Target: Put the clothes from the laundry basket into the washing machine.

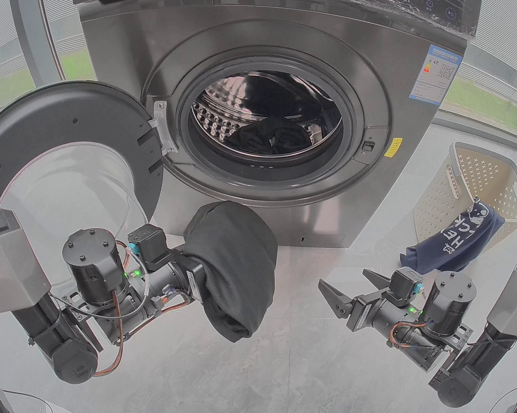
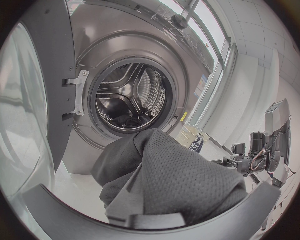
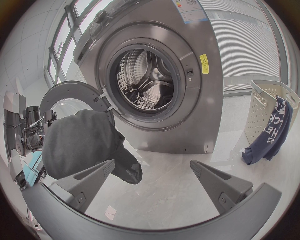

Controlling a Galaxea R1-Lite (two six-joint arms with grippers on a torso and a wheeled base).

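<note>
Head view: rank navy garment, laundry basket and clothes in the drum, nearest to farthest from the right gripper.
1. navy garment, draped low at right
2. laundry basket, just behind it
3. clothes in the drum, ahead, deep inside

Laundry area: washing machine (image 1: 266, 115), laundry basket (image 1: 481, 188)

In the head view, lower centre, a dark grey garment (image 1: 232, 267) drapes over the left gripper (image 1: 195, 285) and hides its front end. The frame's top edge cuts off the washing machine (image 1: 356, 183). The dark clothes (image 1: 270, 136) in its drum cannot be counted. At right, a navy garment (image 1: 459, 239) covers part of the laundry basket (image 1: 488, 176) rim.
</note>
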